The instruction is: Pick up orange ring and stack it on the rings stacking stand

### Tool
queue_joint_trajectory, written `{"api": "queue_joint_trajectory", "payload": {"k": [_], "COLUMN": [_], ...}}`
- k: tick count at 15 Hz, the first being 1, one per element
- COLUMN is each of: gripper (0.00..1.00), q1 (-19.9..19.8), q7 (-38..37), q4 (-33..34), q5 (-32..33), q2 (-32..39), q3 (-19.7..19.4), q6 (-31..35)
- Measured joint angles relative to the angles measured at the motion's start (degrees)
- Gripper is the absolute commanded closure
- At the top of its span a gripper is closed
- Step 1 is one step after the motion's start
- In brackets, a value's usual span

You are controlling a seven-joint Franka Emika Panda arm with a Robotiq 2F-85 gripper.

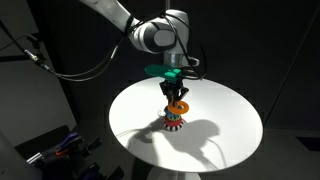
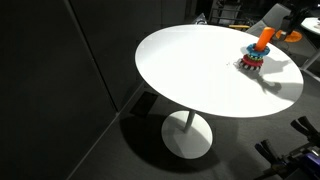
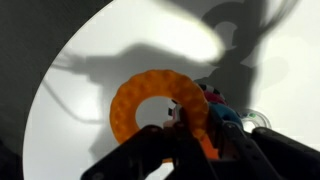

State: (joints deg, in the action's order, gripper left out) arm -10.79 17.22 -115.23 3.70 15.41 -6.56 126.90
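My gripper [image 1: 177,95] is shut on the orange ring [image 1: 181,105] and holds it just above the rings stacking stand [image 1: 173,122], near the middle of the round white table [image 1: 230,110]. In the wrist view the orange ring [image 3: 160,80] is pinched by its lower right side between my fingers [image 3: 190,135]. The stand's blue and red rings [image 3: 225,112] sit right behind it. In an exterior view the ring [image 2: 264,39] hangs tilted over the stand [image 2: 250,61]. The stand's peg shows plainly in the other exterior view.
The table [image 2: 190,70] stands on a single pedestal foot [image 2: 187,135] in a dark room. Cables and equipment lie on the floor beside it [image 1: 60,150]. A small clear round object [image 3: 262,122] shows next to the stand.
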Motion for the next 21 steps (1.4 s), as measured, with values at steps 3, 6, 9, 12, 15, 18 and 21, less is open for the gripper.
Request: {"api": "queue_joint_trajectory", "payload": {"k": [3,6,9,12,15,18,21], "gripper": [0.92,0.92,0.92,0.92,0.92,0.92,0.92], "q1": [0.53,1.11,1.49,1.95,2.3,2.58,2.77], "q7": [-0.01,-0.03,-0.03,-0.03,-0.09,-0.12,-0.13], "q4": [1.33,2.31,3.91,5.71,7.43,8.82,9.7], "q5": [-0.32,-0.89,-1.98,-2.73,-3.08,-3.14,-3.15], "q2": [-1.14,-2.15,-2.36,-2.23,-1.79,-1.04,-0.01], "q3": [0.34,0.57,0.96,1.18,1.52,1.99,2.37], "q6": [-1.49,-2.42,-3.64,-5.22,-6.83,-8.18,-8.83]}}
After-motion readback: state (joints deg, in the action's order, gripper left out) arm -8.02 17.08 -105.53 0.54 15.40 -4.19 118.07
